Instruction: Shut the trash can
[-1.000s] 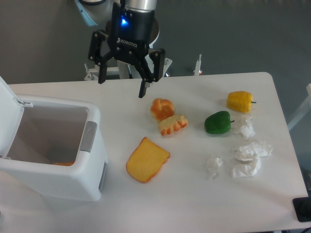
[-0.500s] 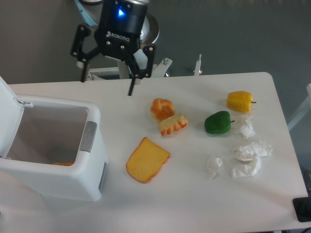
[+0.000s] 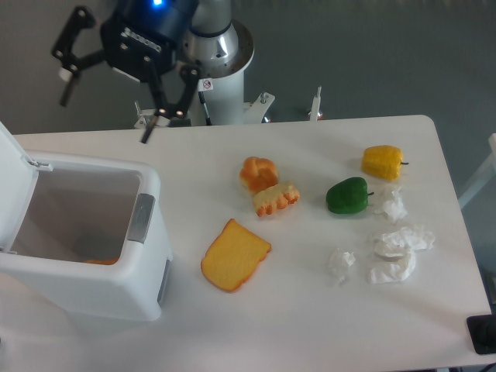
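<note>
- Trash can (image 3: 85, 248) sits at the table's (image 3: 310, 325) left edge, lid (image 3: 9, 167) raised.
- Gripper (image 3: 105, 108) hangs above the can, jaws wide, empty.
- Bread slice (image 3: 235, 254), croissant (image 3: 259, 172), peppers and crumpled tissues (image 3: 399, 252) lie right of it.

A white table (image 3: 310, 325) with rounded corners fills most of the view, evenly lit with soft shadows. Behind it stands a plain grey wall (image 3: 372, 54) (no windows or doors in sight), darker toward the upper right.
</note>
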